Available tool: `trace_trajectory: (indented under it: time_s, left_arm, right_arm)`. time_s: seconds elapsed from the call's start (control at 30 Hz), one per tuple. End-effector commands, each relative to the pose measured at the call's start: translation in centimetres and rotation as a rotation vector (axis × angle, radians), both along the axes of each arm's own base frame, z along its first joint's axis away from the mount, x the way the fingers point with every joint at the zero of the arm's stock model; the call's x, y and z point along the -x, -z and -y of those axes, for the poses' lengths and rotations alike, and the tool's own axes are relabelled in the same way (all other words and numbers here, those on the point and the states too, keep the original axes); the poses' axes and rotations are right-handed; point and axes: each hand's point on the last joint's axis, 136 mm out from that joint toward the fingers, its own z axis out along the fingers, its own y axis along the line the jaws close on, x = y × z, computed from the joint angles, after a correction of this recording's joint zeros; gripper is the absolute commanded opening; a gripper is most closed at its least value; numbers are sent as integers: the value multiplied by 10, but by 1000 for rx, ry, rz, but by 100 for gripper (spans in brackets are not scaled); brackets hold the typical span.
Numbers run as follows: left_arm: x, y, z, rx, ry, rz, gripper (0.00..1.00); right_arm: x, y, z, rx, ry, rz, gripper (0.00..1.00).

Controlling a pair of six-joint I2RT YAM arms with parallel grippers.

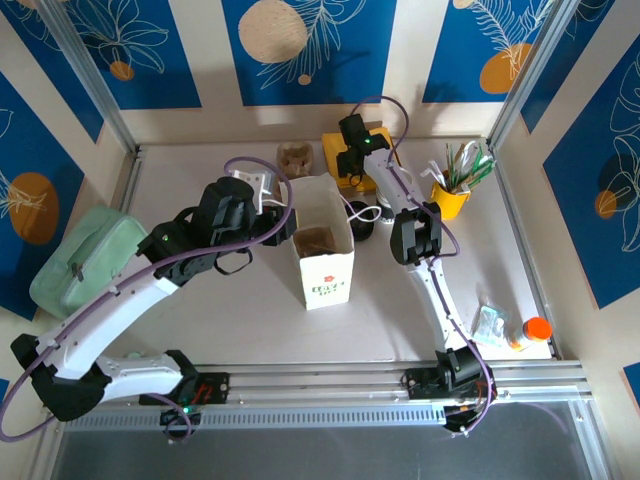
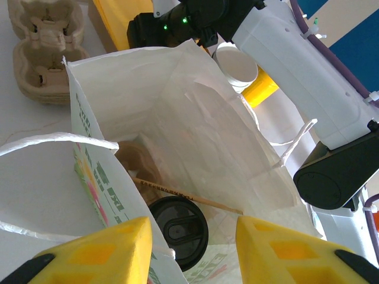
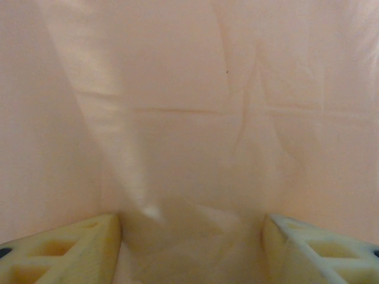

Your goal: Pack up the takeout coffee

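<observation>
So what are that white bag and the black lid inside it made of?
The bag looks like matte white paper: it holds sharp creases. The lid seems moulded black plastic, smooth with a faint sheen.

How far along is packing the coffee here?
Done: the coffee already sits at the bottom of the bag, lid up. In hand: nothing; the left pincer hangs open over the bag mouth, and the right pincer is open, facing pale paper close up. Left: likely a grasp with the right pincer before backing both arms away.
</observation>
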Motion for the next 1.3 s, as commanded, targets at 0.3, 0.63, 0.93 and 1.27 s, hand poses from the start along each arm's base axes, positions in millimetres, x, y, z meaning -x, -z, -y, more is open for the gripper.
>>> trace_trajectory:
  time_s: [0.3, 0.63, 0.93, 1.27]
  left_arm:
    - [2, -9, -1, 5, 5, 33, 42]
    - [3, -8, -1, -2, 6, 28, 42]
    - [4, -9, -4, -3, 2, 29, 43]
    - [6, -9, -7, 1, -4, 26, 44]
  right_arm:
    - [6, 11, 3, -101, 29, -67, 40]
    - [4, -16, -5, -208, 24, -43, 27]
    - [1, -54, -5, -225, 8, 22, 22]
    - [2, -80, -2, -237, 2, 57, 10]
